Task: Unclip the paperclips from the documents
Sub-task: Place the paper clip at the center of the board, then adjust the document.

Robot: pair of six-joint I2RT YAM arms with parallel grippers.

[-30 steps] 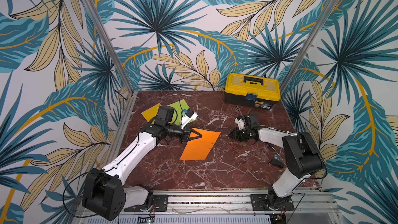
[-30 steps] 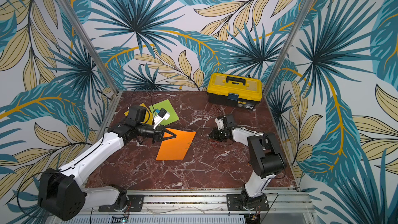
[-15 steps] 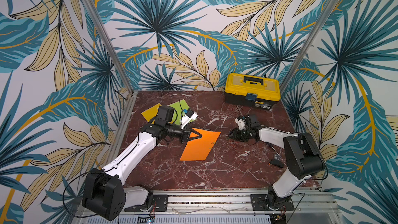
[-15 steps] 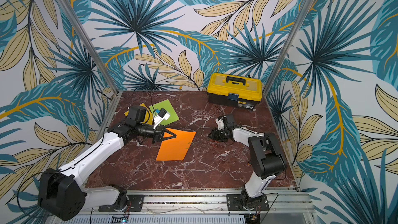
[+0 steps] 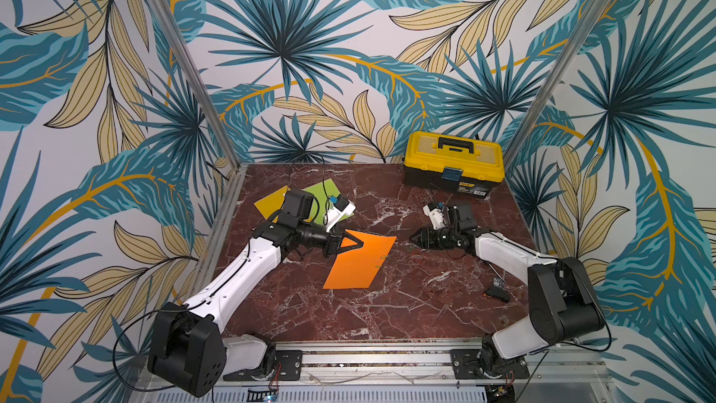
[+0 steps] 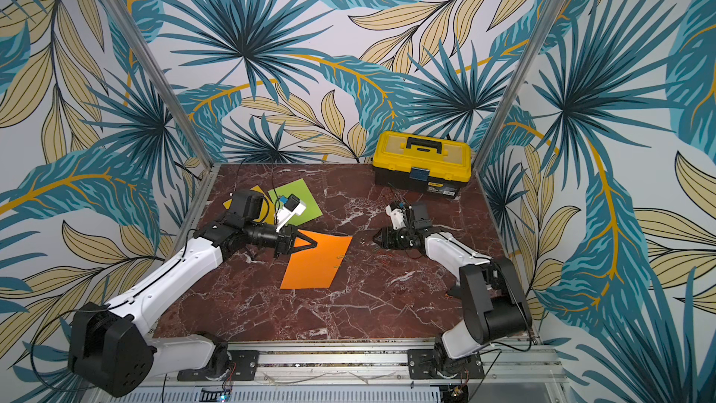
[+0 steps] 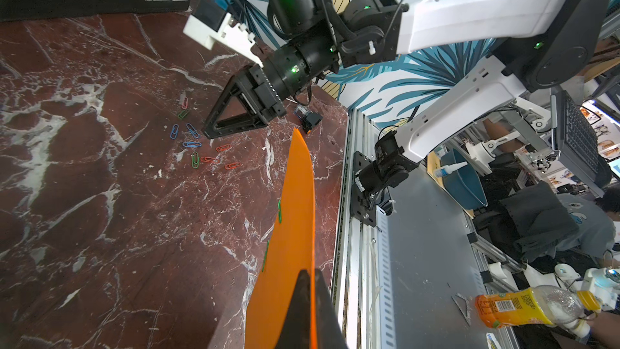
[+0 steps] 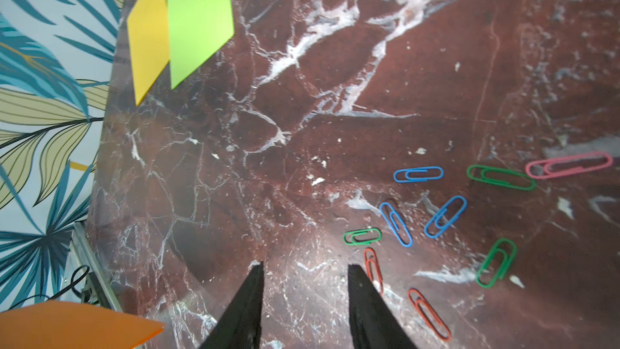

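Note:
My left gripper is shut on a corner of the orange document, holding that side raised off the table. Two green paperclips sit on the edge of this sheet. The lime green document and the golden yellow document lie flat at the back left, partly behind the left arm. Low over the marble to the right, my right gripper is open, with nothing between its fingers. Several loose paperclips, blue, green, red and pink, lie on the table beside it.
A yellow-and-black toolbox stands at the back right. A small black part lies near the right edge of the marble table. Walls close in the back and both sides. A metal rail runs along the front.
The right gripper's jaws have spread wider apart. The right hand has risen a little; the left arm and the orange sheet stay about where they were.

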